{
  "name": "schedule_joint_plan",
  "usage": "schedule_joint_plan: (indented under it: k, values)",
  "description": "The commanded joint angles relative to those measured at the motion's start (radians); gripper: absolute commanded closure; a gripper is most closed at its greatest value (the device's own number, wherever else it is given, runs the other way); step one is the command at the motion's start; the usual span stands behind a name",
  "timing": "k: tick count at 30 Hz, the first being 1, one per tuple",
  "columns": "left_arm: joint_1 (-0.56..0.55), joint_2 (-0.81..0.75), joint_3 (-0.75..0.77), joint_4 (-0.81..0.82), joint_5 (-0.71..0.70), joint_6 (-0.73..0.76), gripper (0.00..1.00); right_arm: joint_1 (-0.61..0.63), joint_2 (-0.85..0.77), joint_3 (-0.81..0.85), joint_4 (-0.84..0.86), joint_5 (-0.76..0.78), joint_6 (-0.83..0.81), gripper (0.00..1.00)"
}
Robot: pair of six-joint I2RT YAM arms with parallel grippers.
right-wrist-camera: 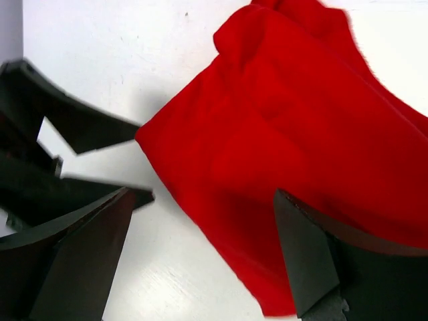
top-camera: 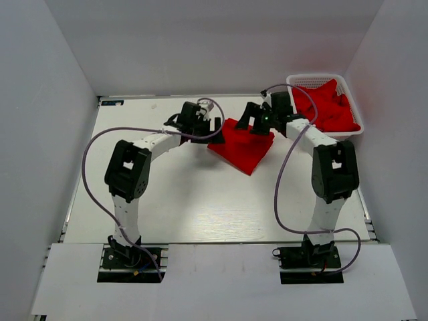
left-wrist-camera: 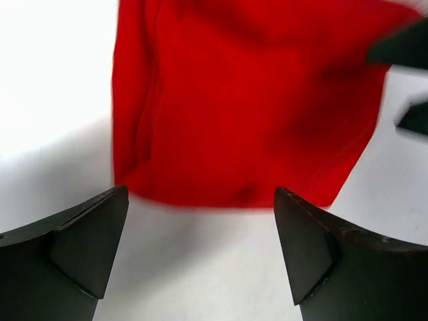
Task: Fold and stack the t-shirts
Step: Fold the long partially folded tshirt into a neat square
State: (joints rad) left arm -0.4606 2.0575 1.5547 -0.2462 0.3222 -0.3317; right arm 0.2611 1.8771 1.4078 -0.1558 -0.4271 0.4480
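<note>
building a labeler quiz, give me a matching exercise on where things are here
1 folded t-shirt
2 white basket
3 left arm
4 right arm

A far right corner, holding red cloth
B jaws open at the shirt's left side
C jaws open at the shirt's right side
D flat on the table between both arms

Pairs: 1-D, 2-A, 3-B, 4-C

**Top view:** set high behind the arm bases (top-camera: 130,257), looking down on the whole counter (top-camera: 200,200). **Wrist views:** close above it, looking forward past the left end effector (left-wrist-camera: 200,257) and right end effector (right-wrist-camera: 200,261) at the shirt (top-camera: 242,144), shared by all three.
</note>
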Motion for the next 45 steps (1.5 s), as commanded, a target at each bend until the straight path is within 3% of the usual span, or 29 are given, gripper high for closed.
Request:
schedule_joint_plan:
  k: [1,11,22,26,30,35,39,45]
  values:
    - [0.007,-0.186,-0.103,0.076,-0.018,0.000,0.00,0.042,0.079,0.071,-0.005,-0.051,-0.025,0.10]
    - [0.007,-0.390,-0.292,0.085,-0.041,0.031,0.00,0.093,0.257,0.235,0.099,-0.087,0.080,0.10]
    - [0.007,-0.454,-0.303,0.004,-0.106,0.072,0.00,0.061,0.491,0.468,0.111,0.129,0.164,0.10]
    - [0.007,-0.464,-0.303,0.004,-0.095,0.112,0.00,0.035,0.528,0.430,0.142,0.087,0.204,0.10]
    - [-0.003,-0.386,-0.245,0.045,0.027,0.157,0.00,0.018,0.522,0.332,0.317,0.002,0.221,0.10]
    - [-0.024,-0.188,-0.043,0.058,0.167,0.221,0.00,0.014,0.491,0.300,0.340,-0.035,0.179,0.10]
    - [-0.043,-0.109,0.073,0.024,0.181,0.258,0.00,-0.002,0.386,0.304,0.322,-0.071,0.141,0.10]
    - [-0.053,-0.059,0.082,0.106,0.250,0.303,0.00,-0.033,0.211,0.336,0.181,-0.012,0.075,0.10]
